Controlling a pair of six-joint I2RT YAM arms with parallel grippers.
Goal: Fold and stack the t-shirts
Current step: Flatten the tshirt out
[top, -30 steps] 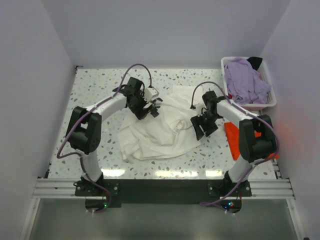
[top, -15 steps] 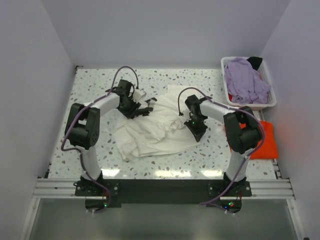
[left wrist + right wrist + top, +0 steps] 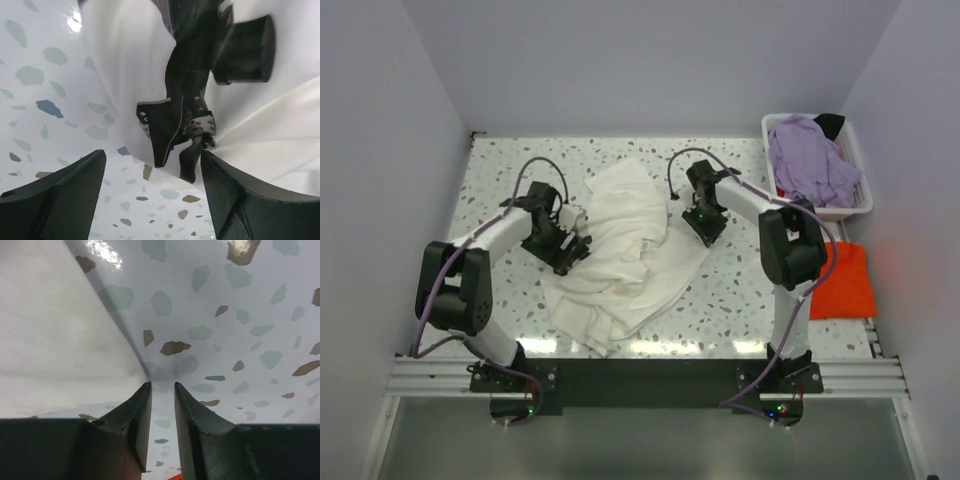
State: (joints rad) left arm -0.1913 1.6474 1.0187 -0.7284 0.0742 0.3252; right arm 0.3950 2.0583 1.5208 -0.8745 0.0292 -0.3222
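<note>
Top external, white basket [image 3: 820, 212] holding lavender t-shirt [image 3: 810, 160], orange-red t-shirt [image 3: 845, 285] beside

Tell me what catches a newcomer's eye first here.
A big crumpled white shirt sprawls across the table, with the left gripper at its left edge and the right gripper at its far right edge. An orange shirt lies at the right edge; a lavender shirt fills the basket beyond it.
</note>
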